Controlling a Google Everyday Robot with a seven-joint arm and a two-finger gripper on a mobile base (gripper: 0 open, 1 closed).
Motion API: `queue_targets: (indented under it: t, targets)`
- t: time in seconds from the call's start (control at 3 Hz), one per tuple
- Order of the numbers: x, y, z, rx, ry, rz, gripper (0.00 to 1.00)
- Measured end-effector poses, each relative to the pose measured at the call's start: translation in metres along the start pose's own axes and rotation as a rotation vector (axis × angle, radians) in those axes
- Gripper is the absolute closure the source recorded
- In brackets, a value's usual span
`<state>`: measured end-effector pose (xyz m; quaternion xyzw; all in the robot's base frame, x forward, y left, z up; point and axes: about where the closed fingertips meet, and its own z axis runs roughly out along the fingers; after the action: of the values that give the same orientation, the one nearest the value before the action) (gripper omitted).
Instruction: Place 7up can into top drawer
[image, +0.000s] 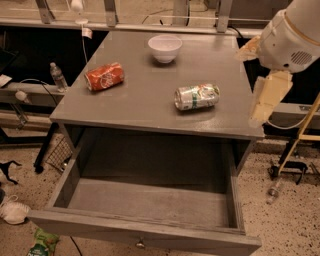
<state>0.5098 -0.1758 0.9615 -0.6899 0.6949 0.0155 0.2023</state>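
Note:
The 7up can (197, 96), silver with green and white markings, lies on its side on the grey cabinet top (150, 105), right of centre. The top drawer (150, 202) is pulled wide open below the top and nothing shows inside it. A small metal knob (140, 244) sits on its front panel. My gripper (267, 97) hangs from the white arm (295, 35) at the right edge of the cabinet top. It is to the right of the can and apart from it.
An orange-red soda can (104, 76) lies on its side at the left of the top. A white bowl (165, 47) stands at the back. A water bottle (58, 76), cables and shoes are to the left, and a yellow stand (300, 135) is to the right.

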Motion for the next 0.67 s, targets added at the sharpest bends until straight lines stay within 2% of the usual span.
queue_targets:
  t: [0.33, 0.67]
  targets:
    - [-0.025, -0.029, 0.033, -0.033, -0.038, -0.120, 0.00]
    - [-0.042, -0.051, 0.069, -0.064, -0.024, -0.196, 0.00]
